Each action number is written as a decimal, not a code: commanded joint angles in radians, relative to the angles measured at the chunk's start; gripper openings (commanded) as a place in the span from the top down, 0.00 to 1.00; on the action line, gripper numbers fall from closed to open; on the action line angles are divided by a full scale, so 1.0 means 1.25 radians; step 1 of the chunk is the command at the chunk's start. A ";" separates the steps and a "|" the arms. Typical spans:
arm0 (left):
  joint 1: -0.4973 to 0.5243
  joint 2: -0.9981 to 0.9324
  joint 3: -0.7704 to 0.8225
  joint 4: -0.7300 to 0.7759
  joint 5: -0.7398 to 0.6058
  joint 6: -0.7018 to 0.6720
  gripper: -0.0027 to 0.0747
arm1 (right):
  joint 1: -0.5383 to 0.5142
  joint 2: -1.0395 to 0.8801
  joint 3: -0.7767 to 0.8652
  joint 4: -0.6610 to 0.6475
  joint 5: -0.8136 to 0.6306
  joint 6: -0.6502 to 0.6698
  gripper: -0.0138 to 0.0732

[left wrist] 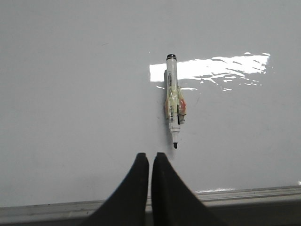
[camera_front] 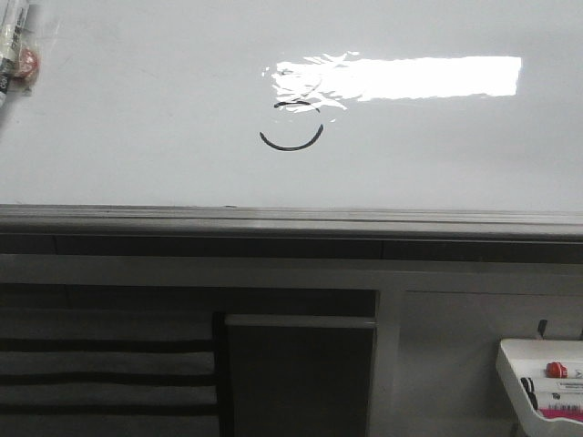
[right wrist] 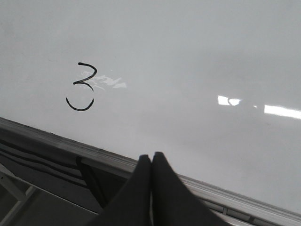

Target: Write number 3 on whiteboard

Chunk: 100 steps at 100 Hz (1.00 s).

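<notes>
In the lower right of the front view sits a small white plastic tray (camera_front: 512, 366) holding red- and black-capped pens, and past the long grey metal rim (camera_front: 291, 218) lies the large glossy white whiteboard (camera_front: 137, 109), where the thin black marker number 3 (camera_front: 293, 127) stands at upper centre, its top lost in the bright rectangular glare (camera_front: 401, 77). In the wrist views the black left gripper (left wrist: 150, 157) and black right gripper (right wrist: 151, 157) each show both fingers pressed together on nothing, near the board's edge. A white taped marker pen (left wrist: 172, 101) lies flat on the board just beyond the left gripper, uncapped, so I judge the writing finished, though the lower curve sits detached from the upper stroke.
</notes>
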 commanded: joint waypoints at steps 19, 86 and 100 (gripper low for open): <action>0.001 -0.053 0.068 0.456 -0.102 -0.502 0.99 | -0.006 0.000 -0.022 0.001 -0.061 -0.002 0.93; 0.001 -0.054 0.073 0.487 -0.097 -0.544 0.99 | -0.006 0.001 -0.022 0.001 -0.054 -0.002 0.93; 0.001 -0.054 0.073 0.487 -0.097 -0.544 0.99 | -0.006 0.001 -0.022 0.001 -0.054 -0.002 0.93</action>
